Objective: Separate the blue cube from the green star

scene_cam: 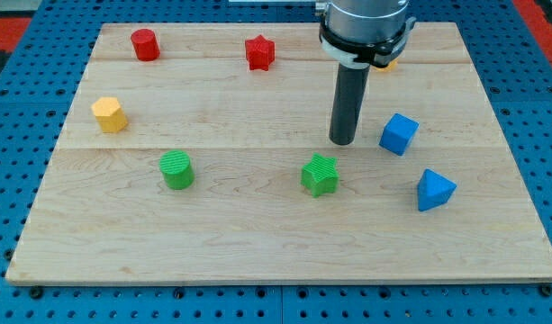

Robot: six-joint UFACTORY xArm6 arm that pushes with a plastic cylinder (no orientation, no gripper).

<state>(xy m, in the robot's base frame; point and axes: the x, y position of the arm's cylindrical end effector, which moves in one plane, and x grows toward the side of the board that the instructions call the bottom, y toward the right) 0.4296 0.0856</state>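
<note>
The blue cube point(399, 133) lies on the wooden board point(257, 234) at the view's right. The green star point(320, 175) lies below and to the left of it, well apart from it. My tip point(342, 141) rests on the board between them, just left of the blue cube and just above the green star, touching neither.
A blue triangular block point(434, 190) lies below the cube. A green cylinder point(176, 169) and a yellow hexagonal block point(108, 114) lie at the left. A red cylinder point(145, 44) and a red star point(259, 52) lie at the top. A yellow block point(387, 63) is mostly hidden behind the arm.
</note>
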